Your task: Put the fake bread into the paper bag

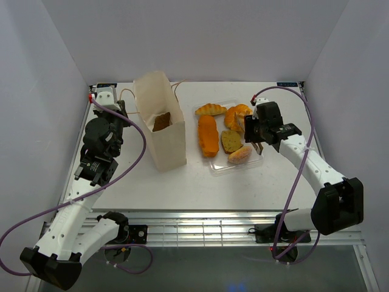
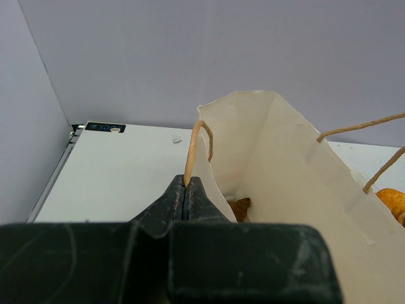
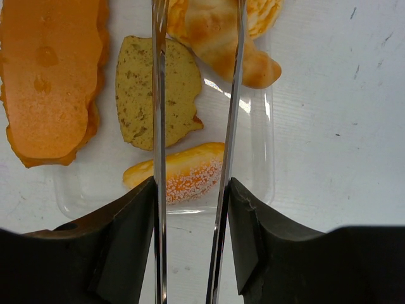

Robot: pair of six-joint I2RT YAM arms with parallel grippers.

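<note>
White tabletop [image 1: 200, 182], walled by pale panels, carries every item. The tall pale tan paper bag [image 1: 165, 137] stands upright left of centre, mouth open, with one dark brown toy pastry [image 1: 161, 121] inside. The left gripper [image 2: 185, 193] is pressed together on the bag's thin brown string handle [image 2: 192, 152], steadying the near wall.

The other fake bread [image 1: 208, 135] lies in the shallow clear plastic tray [image 3: 269, 177], just right of the bag. The right gripper [image 1: 256, 141] hovers over the tray's right side, jaws part-spread. Its thin metal fingers [image 3: 158, 126] straddle the sugar-dusted orange bun [image 3: 183, 177] and the golden croissant [image 3: 218, 38]; no grip is evident.

The step in hand appears to be pickup of one piece. Recommended procedure:

1. Select a single target. One finger overlaps the tan speckled slice [image 3: 142, 88]; shift sideways until it clears.
2. Descend until both fingers bracket the piece, then close gently.
3. Lift straight up. The tray looks light and may drag along.
4. Release over the centre of the bag mouth, clear of the handles.
</note>
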